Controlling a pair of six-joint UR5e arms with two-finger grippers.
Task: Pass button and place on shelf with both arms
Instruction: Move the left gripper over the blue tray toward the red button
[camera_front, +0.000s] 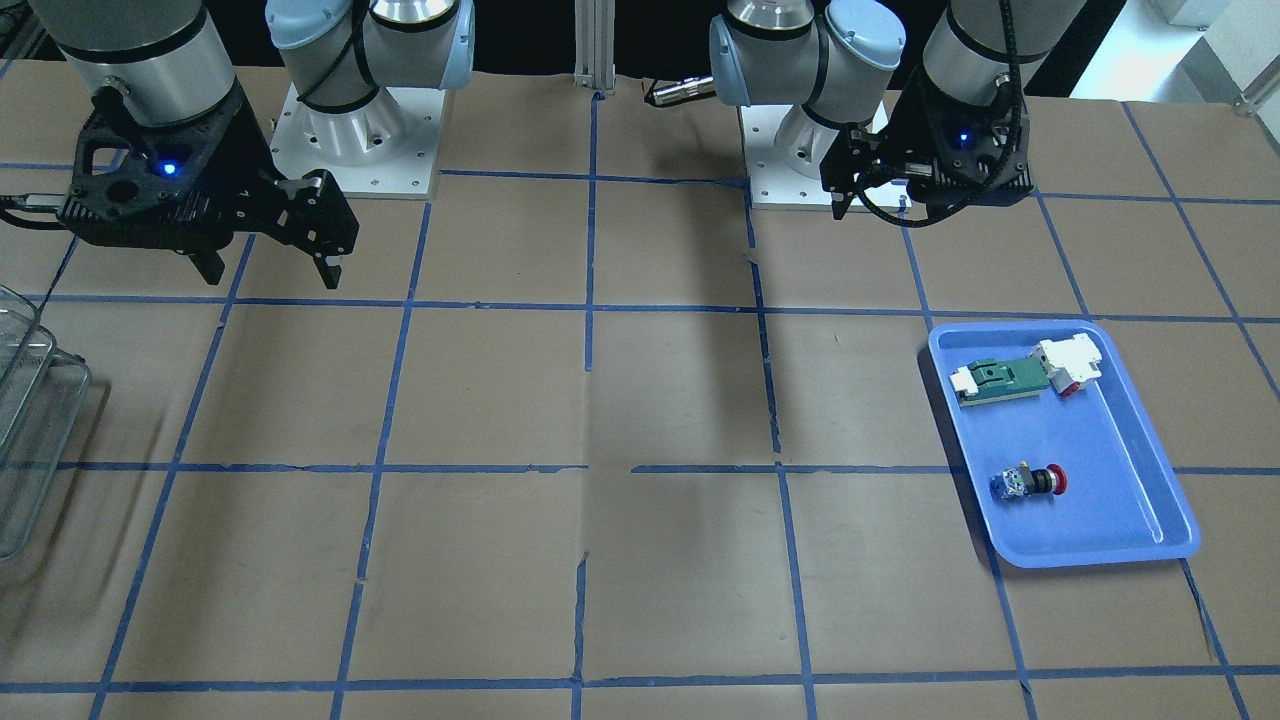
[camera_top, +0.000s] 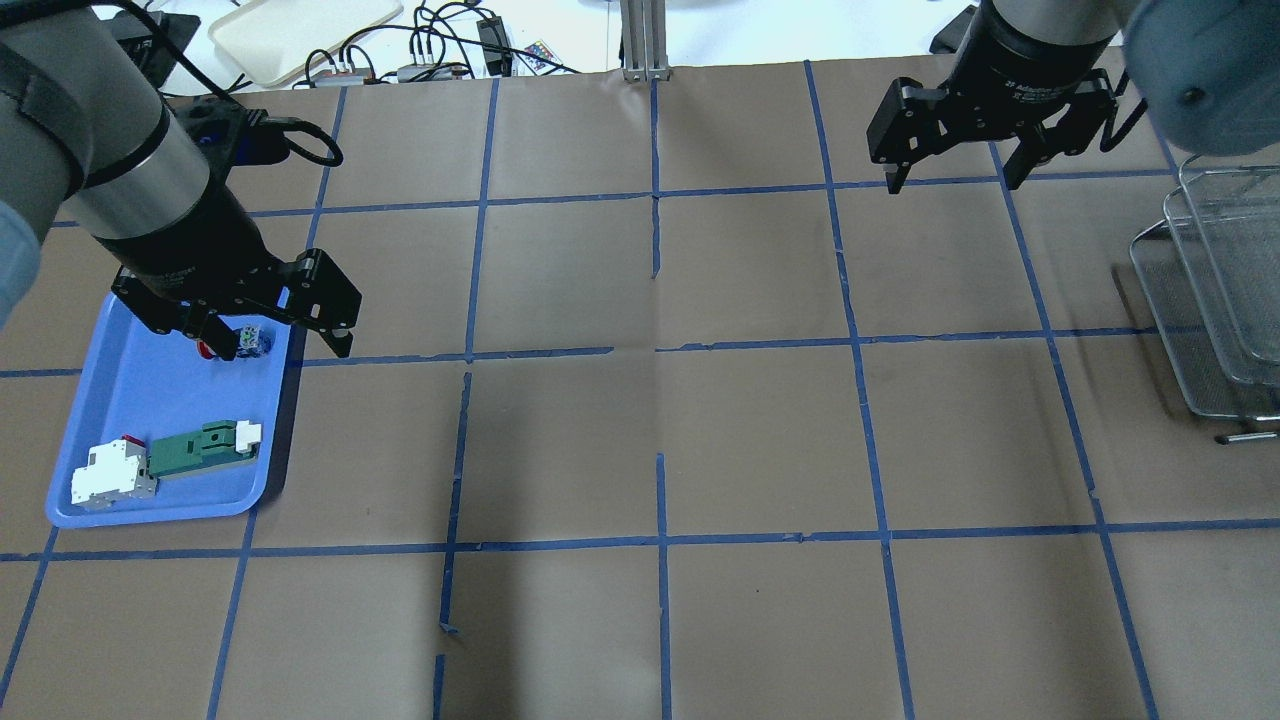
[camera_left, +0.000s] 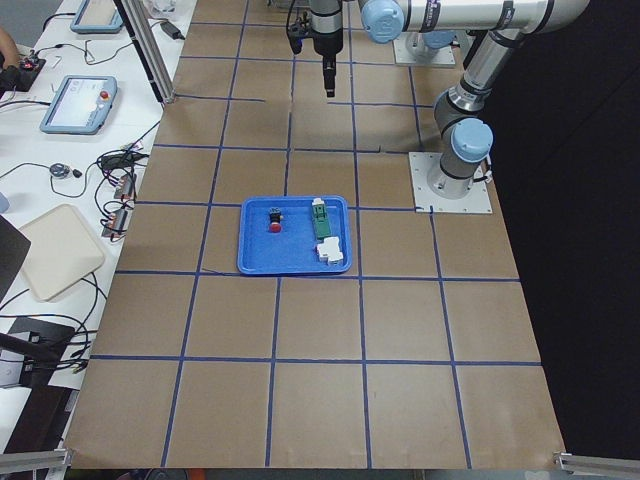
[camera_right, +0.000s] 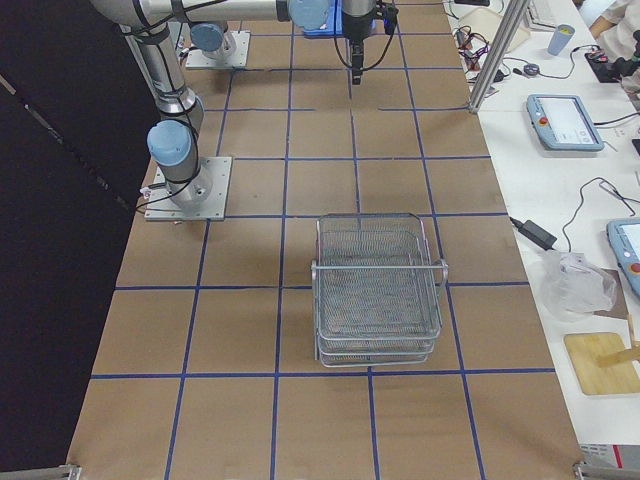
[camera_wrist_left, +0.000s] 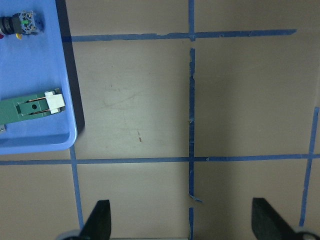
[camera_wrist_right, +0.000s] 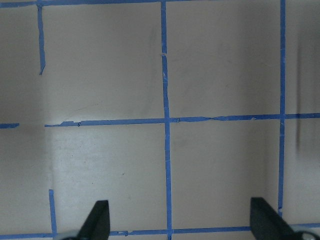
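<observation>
Button (camera_front: 1028, 483) is lying on its side in the blue tray (camera_front: 1110, 470), red cap pointing away from the blue-and-silver end, nothing touching it. It's in the end of the tray furthest from the robot. A bit further back in the same tray are the green-and-white flat part (camera_front: 1000, 378) and the white block (camera_front: 1072, 365), touching each other but apart from the button.

Further back, the left gripper (camera_top: 283, 347) hangs up in the air, fingers spread wide and empty. Its wrist cam only catches the button in the top left corner, so I'd say it isn't lined up over it yet. The right gripper (camera_top: 954, 182) is well apart on the other side of the bench (camera_front: 640, 400), also raised, fingers apart with nothing between them, looking down at bare paper and tape lines.

The shelf (camera_top: 1215, 300) sits past the right gripper at the bench's end, and as far as I can see nothing's on it.

So basically zero progress: pick-up, hand-over between the arms and the drop onto the shelf are all left to do.
</observation>
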